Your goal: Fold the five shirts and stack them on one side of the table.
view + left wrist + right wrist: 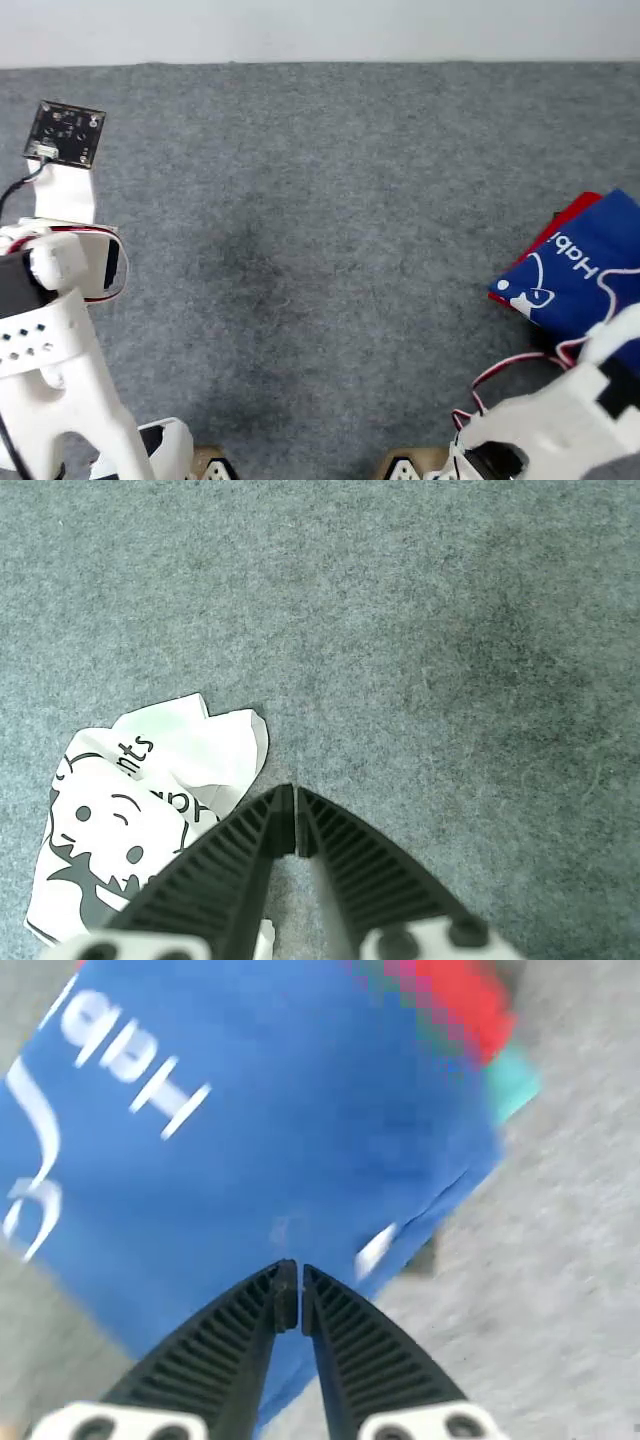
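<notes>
Standing at the near edge of the grey bench (pixel 320 200), the left arm (pixel 50 340) and the right arm (pixel 560 410) each carry an end effector with its fingers pressed together and nothing between them. The left end effector (pixel 298 825) is over bare bench surface, just beside a crumpled white shirt (pixel 140 820) with black print. The right end effector (pixel 293 1295) is over a folded blue shirt (pixel 585 270) at the right edge of the bench. The blue shirt lies on a red shirt (pixel 568 213). Teal fabric (pixel 515 1085) shows under that stack.
</notes>
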Controlling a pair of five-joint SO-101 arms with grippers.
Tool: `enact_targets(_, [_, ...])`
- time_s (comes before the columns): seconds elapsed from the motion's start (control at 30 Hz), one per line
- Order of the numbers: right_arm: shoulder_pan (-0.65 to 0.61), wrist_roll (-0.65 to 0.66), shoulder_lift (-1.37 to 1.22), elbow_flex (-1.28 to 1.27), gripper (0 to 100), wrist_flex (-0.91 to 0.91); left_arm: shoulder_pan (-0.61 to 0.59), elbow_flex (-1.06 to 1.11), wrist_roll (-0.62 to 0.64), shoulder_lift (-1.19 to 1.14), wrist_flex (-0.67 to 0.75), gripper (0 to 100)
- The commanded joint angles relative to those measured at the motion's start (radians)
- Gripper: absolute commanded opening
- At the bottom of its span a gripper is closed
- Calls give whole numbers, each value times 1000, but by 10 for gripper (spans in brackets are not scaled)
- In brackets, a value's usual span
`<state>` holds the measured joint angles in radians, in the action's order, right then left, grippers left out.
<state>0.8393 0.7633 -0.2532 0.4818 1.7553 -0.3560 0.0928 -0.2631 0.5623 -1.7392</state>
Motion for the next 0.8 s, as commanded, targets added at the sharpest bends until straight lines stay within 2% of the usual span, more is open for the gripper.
enact_targets(0.0, [-12, 72, 94, -196, 13, 38, 2, -5, 0, 31, -15, 13])
enact_targets(0.13, [7, 94, 38, -333, 13, -38, 2, -5, 0, 31, -15, 13])
enact_targets(0.27, [27, 91, -16, -327, 9, -127, 3, -2, 0, 31, -15, 13])
enact_targets(0.43, [-15, 89, 35, -213, 9, 47, 3, -7, 0, 31, -15, 13])
enact_targets(0.67, [-18, 72, 266, -222, 9, 41, -6, -5, -9, 29, -15, 15])
enact_targets(0.77, [-22, 46, 387, -287, 11, 41, -40, 16, -60, 23, -15, 16])
